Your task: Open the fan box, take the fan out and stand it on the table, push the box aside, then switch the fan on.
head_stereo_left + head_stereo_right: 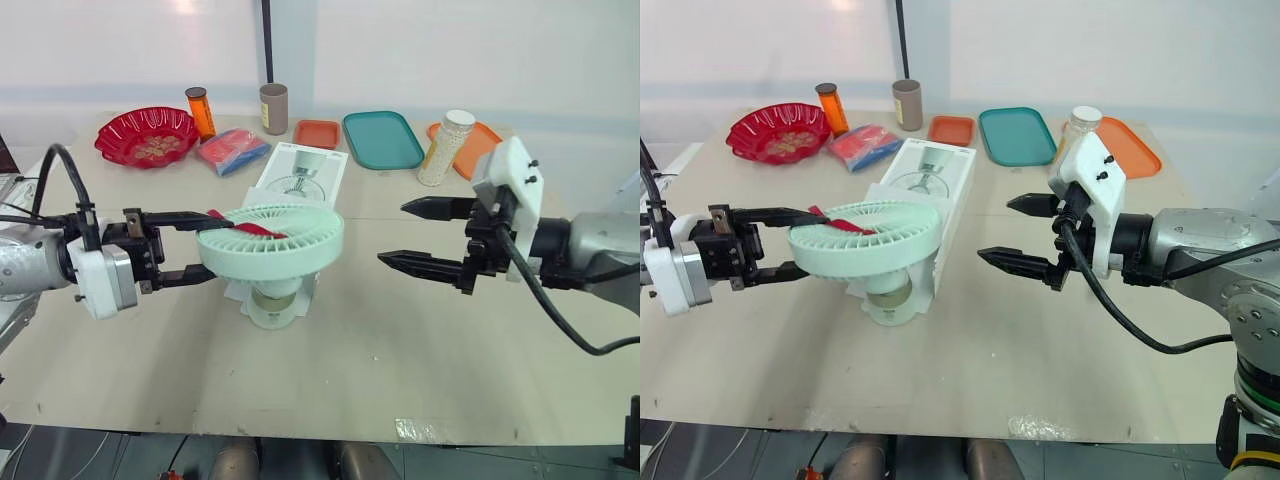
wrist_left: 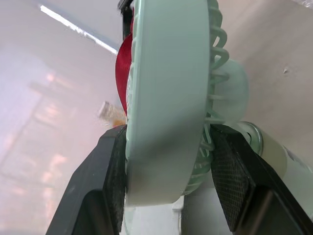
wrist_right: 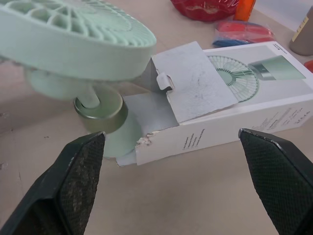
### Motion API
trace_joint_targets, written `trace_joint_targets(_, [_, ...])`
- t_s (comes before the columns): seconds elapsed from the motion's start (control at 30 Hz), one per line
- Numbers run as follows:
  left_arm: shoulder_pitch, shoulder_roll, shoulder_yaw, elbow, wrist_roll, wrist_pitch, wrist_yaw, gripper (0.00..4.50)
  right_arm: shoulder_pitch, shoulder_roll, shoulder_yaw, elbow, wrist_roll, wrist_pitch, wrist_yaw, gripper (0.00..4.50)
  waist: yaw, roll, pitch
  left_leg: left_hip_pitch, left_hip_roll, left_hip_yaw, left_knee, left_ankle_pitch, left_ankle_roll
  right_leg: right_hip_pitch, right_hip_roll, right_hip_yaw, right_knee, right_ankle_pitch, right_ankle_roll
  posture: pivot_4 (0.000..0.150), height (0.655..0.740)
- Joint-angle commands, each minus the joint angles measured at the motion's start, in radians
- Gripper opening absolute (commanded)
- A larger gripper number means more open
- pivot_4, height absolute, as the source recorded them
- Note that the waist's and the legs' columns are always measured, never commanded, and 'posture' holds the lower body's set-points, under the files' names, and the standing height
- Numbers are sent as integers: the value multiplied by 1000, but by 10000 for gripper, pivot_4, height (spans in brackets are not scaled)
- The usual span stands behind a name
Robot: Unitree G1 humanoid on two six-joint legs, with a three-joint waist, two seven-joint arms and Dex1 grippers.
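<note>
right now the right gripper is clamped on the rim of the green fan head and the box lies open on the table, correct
Wrong gripper: the left gripper is clamped on the rim of the green fan head, as the left wrist view shows; the right gripper is open and off it. The box does lie open on the table.

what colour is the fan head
The fan head is pale mint green, clearest in the left eye view.

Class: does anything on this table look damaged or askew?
The fan is tilted, its head lying flat, pinched at the rim by the left gripper. The box has a ragged, torn edge at its open end.
</note>
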Motion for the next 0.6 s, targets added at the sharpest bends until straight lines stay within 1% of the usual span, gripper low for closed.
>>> trace_joint_targets(0.03, [13, 8, 174, -31, -62, 117, -24, 19858, 5, -14, -35, -34, 22, -7, -24, 45000, 0, 0, 0, 0, 0, 0, 0, 0, 0, 0, 0, 0, 0, 0, 0, 1500, 7400])
trace_joint_targets(0.13, [69, 5, 290, -62, -60, 212, -38, 19858, 2, -2, -33, -56, 58, -3, -46, 45000, -1, 0, 0, 0, 0, 0, 0, 0, 0, 0, 0, 0, 0, 0, 0, 1500, 7400])
trace_joint_targets(0.3, [159, -22, 485, -109, -27, 387, -16, 19858, -25, 9, -24, -68, 142, 9, -92, 45000, -1, 0, 0, 0, 1, 0, 0, 0, 0, -1, 0, 0, 0, 0, 0, 1500, 7400])
trace_joint_targets(0.5, [301, -70, 704, -179, 16, 469, -112, 19858, -49, 9, 6, -58, 185, -3, -98, 45000, 0, 0, 0, 0, 1, 1, -1, 0, 0, -1, 1, 1, 1, -1, -1, 1500, 7400])
trace_joint_targets(0.6, [409, -100, 879, -205, 34, 530, -190, 19858, -85, 26, 40, -40, 195, -11, -90, 45000, -4, 0, 0, 0, 2, 2, -1, 0, 0, -2, 1, 2, 1, -1, -1, 1500, 7400])
